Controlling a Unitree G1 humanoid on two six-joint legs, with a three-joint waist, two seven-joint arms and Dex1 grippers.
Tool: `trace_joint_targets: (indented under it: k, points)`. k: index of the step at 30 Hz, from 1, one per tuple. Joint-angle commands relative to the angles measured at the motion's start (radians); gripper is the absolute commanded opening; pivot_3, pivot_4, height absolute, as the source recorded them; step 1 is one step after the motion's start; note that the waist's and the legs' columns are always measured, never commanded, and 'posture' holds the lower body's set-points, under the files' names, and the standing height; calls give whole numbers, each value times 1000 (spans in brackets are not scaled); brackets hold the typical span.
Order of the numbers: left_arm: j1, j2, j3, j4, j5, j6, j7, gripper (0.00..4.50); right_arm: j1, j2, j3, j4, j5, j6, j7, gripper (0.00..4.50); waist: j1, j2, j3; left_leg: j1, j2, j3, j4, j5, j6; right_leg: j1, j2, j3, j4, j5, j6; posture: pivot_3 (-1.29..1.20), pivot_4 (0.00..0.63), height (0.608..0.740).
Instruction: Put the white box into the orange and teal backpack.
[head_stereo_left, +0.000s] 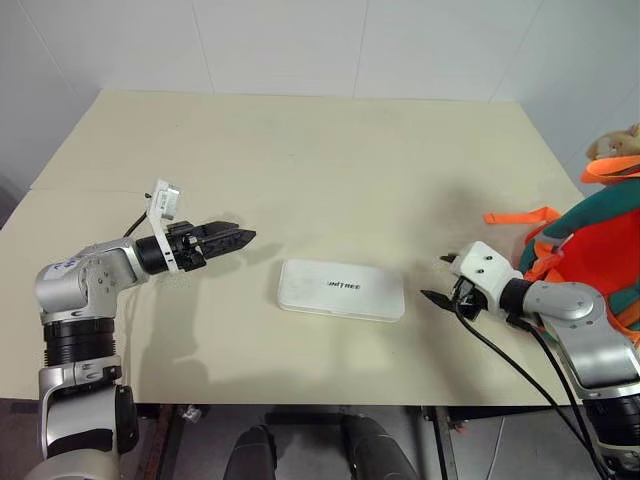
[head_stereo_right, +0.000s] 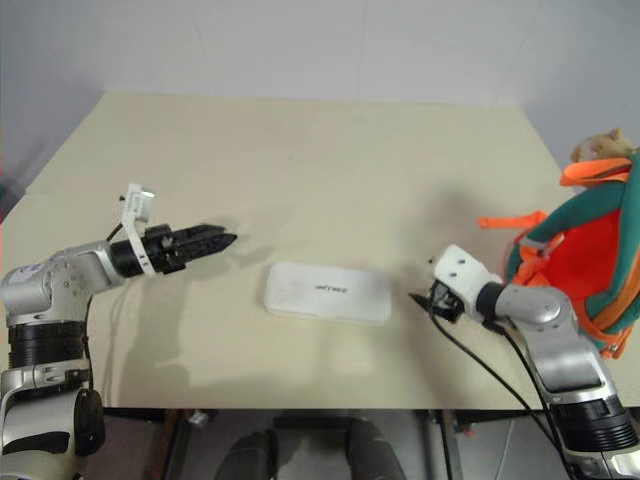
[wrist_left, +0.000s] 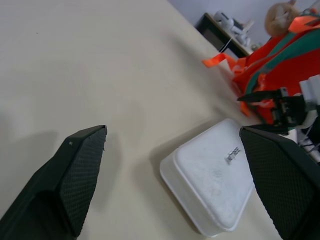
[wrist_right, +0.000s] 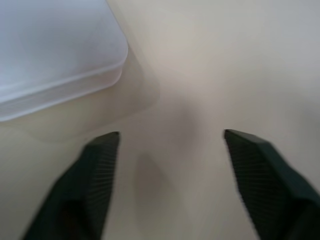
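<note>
The white box (head_stereo_left: 341, 290) lies flat on the tan table (head_stereo_left: 320, 150), near the front edge, with small dark lettering on its lid. My left gripper (head_stereo_left: 235, 238) hovers just left of it, open, pointing toward the box (wrist_left: 215, 185). To the box's right, my right gripper (head_stereo_left: 437, 277) is open and empty, a short gap from the box's end; its own wrist view shows a corner of the box (wrist_right: 55, 50) beyond its fingers (wrist_right: 102, 160). The orange and teal backpack (head_stereo_left: 600, 240) stands at the table's right edge, behind the right arm, with a tan plush toy (head_stereo_left: 615, 145) on top.
An orange strap (head_stereo_left: 520, 216) of the backpack trails onto the table toward the right gripper. Black cables (head_stereo_left: 510, 355) hang from the right wrist over the front edge. White walls (head_stereo_left: 300, 40) close off the far side of the table.
</note>
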Motion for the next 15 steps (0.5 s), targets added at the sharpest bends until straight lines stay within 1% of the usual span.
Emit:
trace_joint_targets:
  k: [1, 5, 7, 11, 15]
  points:
    - [-4, 17, 7, 35, -47, 34, -5, 4500, 1, 3, 1, -22, -16, -13, -28, 4476, 0, 0, 0, 0, 0, 0, 0, 0, 0, 0, 0, 0, 0, 0, 0, 0, 150, 740]
    - [-21, 18, -5, 107, -79, 80, -31, 4500, 13, 12, 26, -21, -36, -18, -44, 4476, -1, 0, 0, 0, 0, 0, 0, 0, 0, 0, 0, 0, 0, 0, 0, 0, 150, 740]
    - [-37, 26, -19, 149, -100, 135, -55, 4500, 15, 16, 38, -16, -43, -26, -48, 4476, -1, 0, 0, 0, 0, 0, 0, 0, 0, 0, 0, 0, 0, 0, 0, 0, 150, 740]
    - [-50, 54, -118, 204, -109, 207, -150, 4500, -11, 30, 62, 5, -70, -45, -68, 4476, -3, 0, 0, 0, 0, 0, 0, 0, 0, 0, 0, 0, 0, 0, 0, 0, 150, 740]
    - [-117, 52, -185, 318, -111, 259, -230, 4500, -38, 51, 81, 3, -76, -34, -74, 4476, -2, 0, 0, 0, 0, 0, 0, 0, 0, 0, 0, 0, 0, 0, -1, 0, 150, 740]
